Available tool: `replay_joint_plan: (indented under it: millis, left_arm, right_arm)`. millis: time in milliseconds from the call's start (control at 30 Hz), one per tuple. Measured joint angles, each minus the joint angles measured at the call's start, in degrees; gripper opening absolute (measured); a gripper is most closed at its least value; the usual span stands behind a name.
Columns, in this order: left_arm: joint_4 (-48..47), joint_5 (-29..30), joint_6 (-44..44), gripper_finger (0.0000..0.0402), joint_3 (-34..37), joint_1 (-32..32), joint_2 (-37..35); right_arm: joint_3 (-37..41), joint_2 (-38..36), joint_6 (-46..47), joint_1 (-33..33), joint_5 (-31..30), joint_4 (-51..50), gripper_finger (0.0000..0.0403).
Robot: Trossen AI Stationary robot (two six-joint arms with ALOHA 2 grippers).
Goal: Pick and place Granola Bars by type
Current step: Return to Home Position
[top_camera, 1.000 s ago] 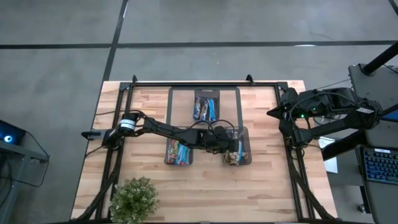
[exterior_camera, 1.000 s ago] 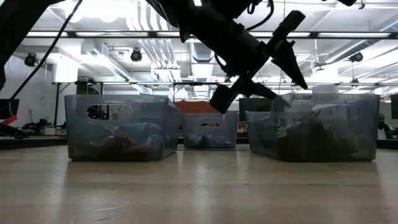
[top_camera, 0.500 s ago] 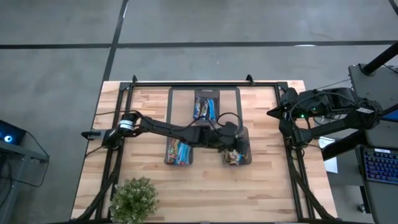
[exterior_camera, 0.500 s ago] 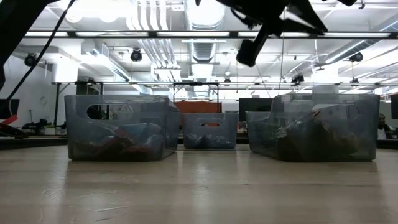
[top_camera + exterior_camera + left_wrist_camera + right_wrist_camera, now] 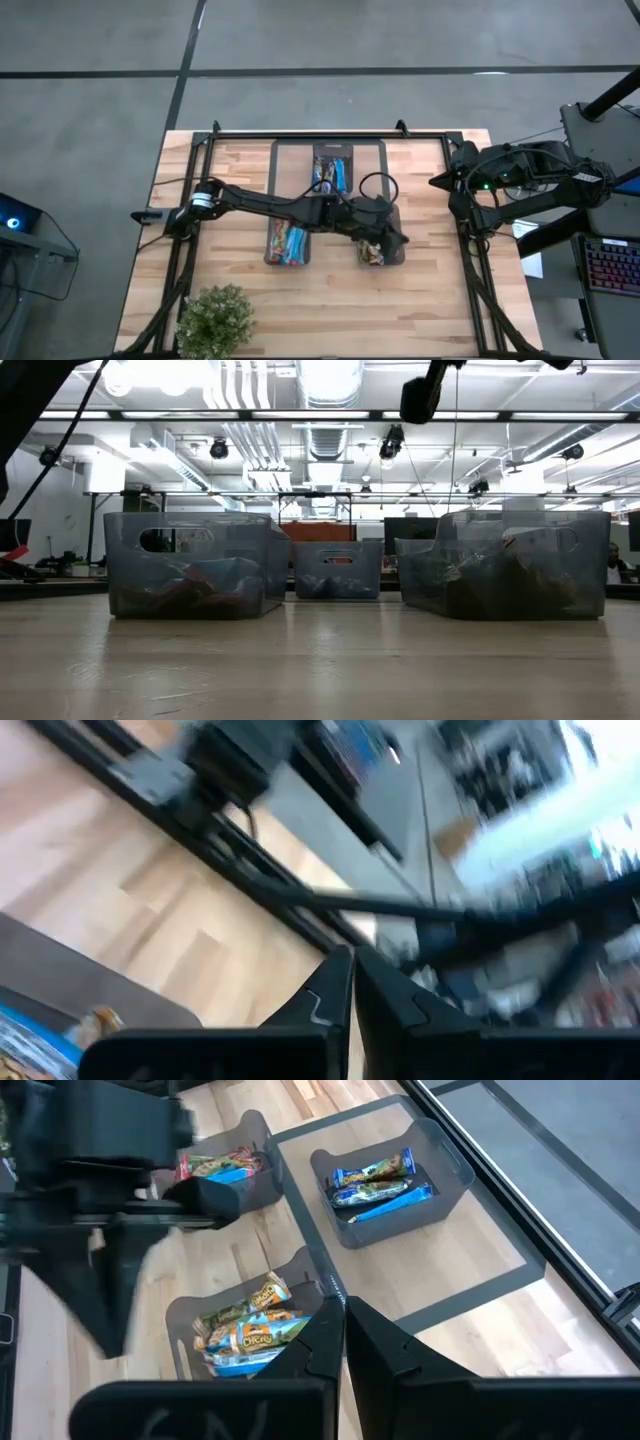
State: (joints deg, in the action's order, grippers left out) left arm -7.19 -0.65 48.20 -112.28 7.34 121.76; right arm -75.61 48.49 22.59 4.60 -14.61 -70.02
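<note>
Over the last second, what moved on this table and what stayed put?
The left pincer, shut and empty, lifted from just above the right-hand bin until it almost left the low view's top. The right pincer stayed parked at the table's right edge; the three bins and their granola bars did not shift.

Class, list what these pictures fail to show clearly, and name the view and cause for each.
- High view: the left gripper covers part of the right-hand bin, so its bars cannot be counted.
- Low view: the top edge cuts off the left gripper; hazy bin walls obscure the bars.
- Left wrist view: blur smears everything beyond the fingers.
</note>
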Motion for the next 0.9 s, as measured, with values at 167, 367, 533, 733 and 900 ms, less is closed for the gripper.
replay_joint_plan:
  millis: [167,367,533,733,900]
  left_arm:
    - [-3.50,-7.37,-1.20,0.0000,-1.05,-0.77,-0.09]
    - [-8.65,-12.88,-10.41,0.0000,-0.99,-1.49,-1.01]
    - [-12.32,-13.59,-22.86,0.0000,-0.95,-1.12,-5.12]
    - [-21.22,-12.25,-33.47,0.0000,-0.50,-1.12,-13.06]
    - [-21.22,-11.44,-39.77,0.0000,5.41,-1.36,-20.57]
  right_arm:
    - [0.00,0.00,-0.09,-0.01,0.00,0.01,0.0008]
    - [0.00,0.00,0.30,0.00,-0.33,1.42,0.0008]
    - [0.20,-0.09,-0.35,0.00,-0.67,8.26,0.0008]
    - [1.19,0.28,-4.60,0.00,-0.28,19.12,0.0008]
    - [2.62,0.78,-7.67,0.00,0.27,26.29,0.0008]
